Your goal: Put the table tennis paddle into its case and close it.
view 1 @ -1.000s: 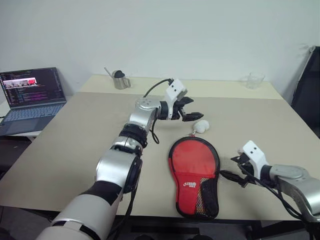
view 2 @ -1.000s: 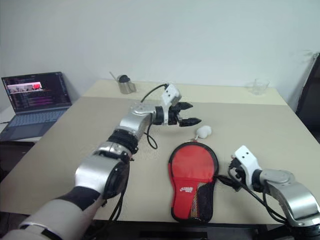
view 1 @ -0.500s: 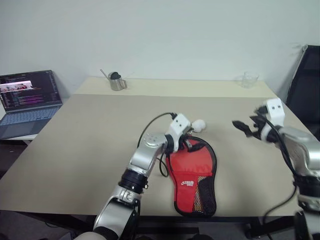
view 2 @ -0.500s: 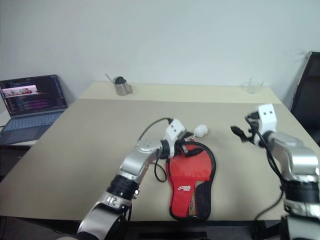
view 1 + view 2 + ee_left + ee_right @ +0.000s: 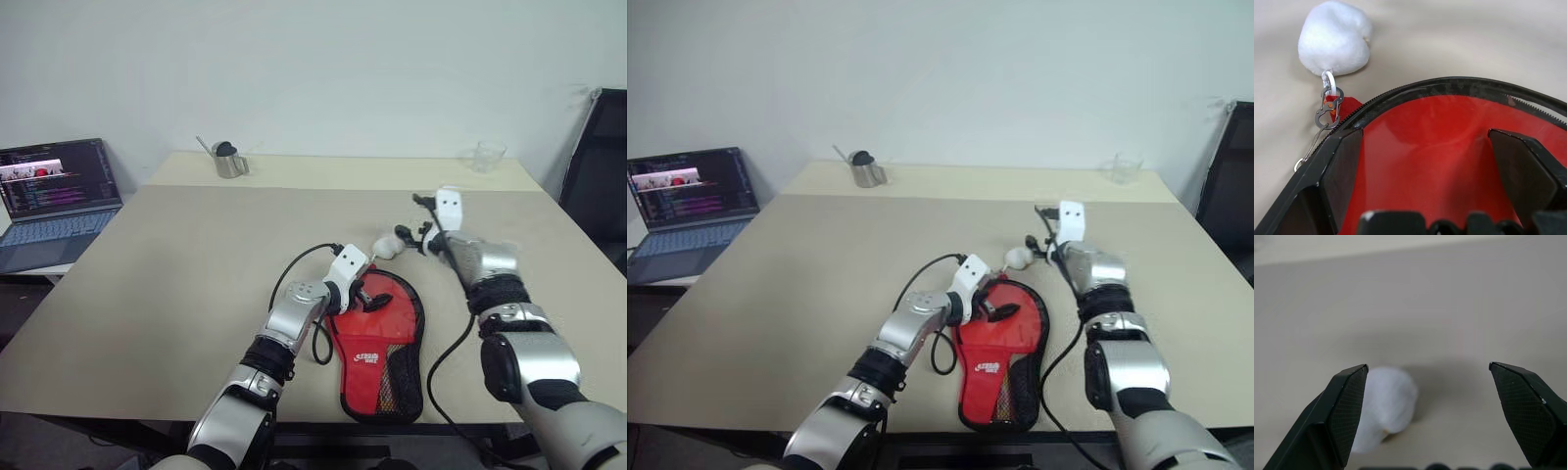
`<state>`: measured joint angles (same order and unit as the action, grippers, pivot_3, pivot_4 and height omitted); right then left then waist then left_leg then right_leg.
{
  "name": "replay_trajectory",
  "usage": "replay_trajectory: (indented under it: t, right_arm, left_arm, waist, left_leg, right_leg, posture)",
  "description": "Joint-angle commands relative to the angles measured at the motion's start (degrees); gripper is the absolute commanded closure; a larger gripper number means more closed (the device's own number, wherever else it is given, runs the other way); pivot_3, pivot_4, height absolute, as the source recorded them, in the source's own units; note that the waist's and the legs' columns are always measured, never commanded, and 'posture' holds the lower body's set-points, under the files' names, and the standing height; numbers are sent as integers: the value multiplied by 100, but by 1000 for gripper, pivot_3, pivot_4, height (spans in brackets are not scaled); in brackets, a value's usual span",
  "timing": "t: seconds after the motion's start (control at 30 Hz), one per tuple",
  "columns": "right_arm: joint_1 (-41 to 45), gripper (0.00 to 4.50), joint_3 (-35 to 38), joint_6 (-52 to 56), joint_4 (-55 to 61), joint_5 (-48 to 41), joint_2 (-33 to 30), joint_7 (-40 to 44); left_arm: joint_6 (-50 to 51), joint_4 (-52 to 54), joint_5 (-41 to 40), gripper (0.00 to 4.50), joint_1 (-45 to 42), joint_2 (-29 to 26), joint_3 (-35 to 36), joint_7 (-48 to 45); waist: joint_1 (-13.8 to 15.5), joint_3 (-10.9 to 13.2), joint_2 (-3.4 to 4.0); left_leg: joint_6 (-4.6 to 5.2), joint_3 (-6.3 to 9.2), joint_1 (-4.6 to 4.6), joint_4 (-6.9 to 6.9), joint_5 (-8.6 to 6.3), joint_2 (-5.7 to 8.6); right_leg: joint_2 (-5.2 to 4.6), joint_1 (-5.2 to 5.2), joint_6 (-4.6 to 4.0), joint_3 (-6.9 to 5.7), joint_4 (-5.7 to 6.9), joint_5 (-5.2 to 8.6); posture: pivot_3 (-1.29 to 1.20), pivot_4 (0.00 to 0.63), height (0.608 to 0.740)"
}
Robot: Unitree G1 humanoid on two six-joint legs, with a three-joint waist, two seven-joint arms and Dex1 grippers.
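While open, left gripper (image 5: 373, 294) over case (image 5: 377, 345)

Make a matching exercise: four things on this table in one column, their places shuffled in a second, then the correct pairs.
Things:
1. case
2. white pom-pom
3. metal cup
4. clear glass

Places:
A. far edge of the table, towards the robot's right
B. by the near edge, under the open left gripper
C. far edge, towards the robot's left
D. clipped to the case's zip, just ahead of the open right gripper

Pairs: 1-B, 2-D, 3-C, 4-A
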<state>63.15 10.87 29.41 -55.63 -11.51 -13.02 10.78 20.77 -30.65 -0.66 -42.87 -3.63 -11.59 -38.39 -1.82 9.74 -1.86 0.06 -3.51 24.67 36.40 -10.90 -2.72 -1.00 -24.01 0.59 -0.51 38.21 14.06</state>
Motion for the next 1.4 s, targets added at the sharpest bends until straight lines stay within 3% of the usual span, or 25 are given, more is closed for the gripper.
replay_trajectory:
  t: [0.03, 0.63, 0.73, 0.93, 1.1, 1.17, 1.4]
  right_arm:
    - [364, 132, 52, -473, -413, 40, 85, 3]
    - [720, 132, 168, -1216, -1465, 109, 639, 1]
    - [689, 725, 202, -1257, -1485, 143, 634, -140]
    - [601, 2883, 213, -1255, -1399, 137, 508, -159]
    - [507, 4295, 226, -1226, -1274, 138, 228, -180]
    - [452, 4488, 209, -1215, -1179, 160, 52, -167]
    - [113, 4499, 96, -923, -424, 273, -612, -125]
  left_arm:
    - [246, 156, -193, 48, 277, -36, -26, -275]
    - [754, 625, -198, 48, 658, -213, -209, -241]
    - [817, 630, -245, 0, 668, -215, -281, -406]
    - [890, 522, -258, 0, 627, -144, -302, -471]
    - [875, 408, -242, 0, 577, -110, -311, -472]
    - [869, 346, -228, 0, 543, -97, -332, -489]
    - [862, 201, -225, 0, 475, -49, -418, -612]
  waist:
    - [-4, 0, 0]
    - [-16, -3, 6]
    - [-12, -3, 6]
    - [-4, -3, 6]
    - [5, -3, 6]
    - [8, -3, 6]
    - [37, -5, 9]
  left_leg:
    - [0, 0, 1, -2, 0, 0]
    - [0, 2, -1, -10, 0, -3]
    - [0, 2, -1, -10, 0, -2]
    - [0, 2, -1, -10, 0, -1]
    - [0, 3, -1, -10, 0, 1]
    - [0, 3, -1, -10, 0, 1]
    - [0, 5, -1, -10, 0, 6]
  right_leg:
    - [0, -1, -1, 0, -1, 0]
    - [-2, 0, -14, 0, -3, -6]
    - [-3, 0, -14, 0, -4, -6]
    - [-4, 1, -14, 0, -5, -6]
    - [-5, 3, -13, -2, -8, -6]
    - [-5, 4, -11, -2, -9, -5]
    - [-10, 9, 1, -4, -12, 1]
  posture:
    - [0, 150, 740]
    - [0, 150, 740]
    - [0, 150, 740]
    - [0, 150, 740]
    - [0, 150, 740]
    - [0, 150, 740]
    - [0, 150, 740]
